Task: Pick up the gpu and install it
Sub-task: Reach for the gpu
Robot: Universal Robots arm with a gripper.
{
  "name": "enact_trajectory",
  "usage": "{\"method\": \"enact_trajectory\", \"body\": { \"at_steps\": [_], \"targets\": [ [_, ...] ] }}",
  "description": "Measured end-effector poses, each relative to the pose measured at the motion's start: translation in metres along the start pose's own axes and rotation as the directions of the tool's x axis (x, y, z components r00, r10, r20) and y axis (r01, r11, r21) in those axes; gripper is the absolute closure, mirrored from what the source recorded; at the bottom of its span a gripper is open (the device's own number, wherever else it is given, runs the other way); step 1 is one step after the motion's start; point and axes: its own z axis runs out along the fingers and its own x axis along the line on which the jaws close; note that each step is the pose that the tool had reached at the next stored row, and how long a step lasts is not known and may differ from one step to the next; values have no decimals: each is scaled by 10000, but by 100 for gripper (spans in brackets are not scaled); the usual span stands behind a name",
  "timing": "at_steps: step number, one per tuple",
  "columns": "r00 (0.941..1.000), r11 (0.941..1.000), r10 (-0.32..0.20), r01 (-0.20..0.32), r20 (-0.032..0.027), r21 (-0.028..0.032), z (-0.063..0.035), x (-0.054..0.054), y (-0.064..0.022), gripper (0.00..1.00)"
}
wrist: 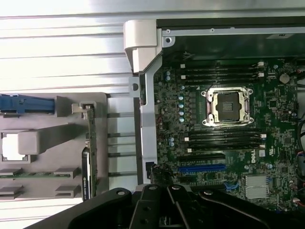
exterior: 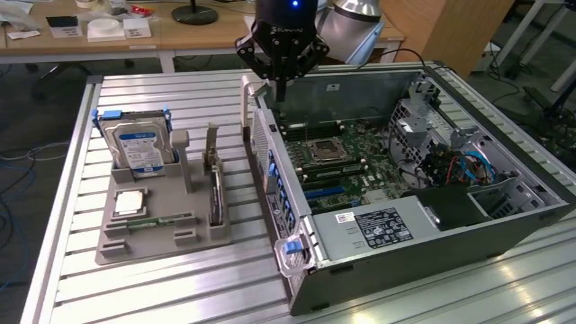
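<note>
- Exterior view: the gripper [exterior: 280, 88], closed on nothing, hangs above the case [exterior: 432, 233] wall. The gpu [exterior: 214, 179] stands on edge in the tray [exterior: 112, 253], lower than the gripper, toward the exterior view's left, well apart.
- Wrist view: the gpu [wrist: 89, 143] shows edge-on, off to the gripper's [wrist: 164, 202] side. It is probably light, stiff and fragile, and best pinched across its upper edge.
</note>
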Motion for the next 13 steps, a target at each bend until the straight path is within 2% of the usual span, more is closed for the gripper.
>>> {"method": "enact_trajectory", "body": {
  "at_steps": [13],
  "targets": [
    [10000, 10000, -1, 1, 0, 0, -2, 112, -9, 89]
  ]
}}
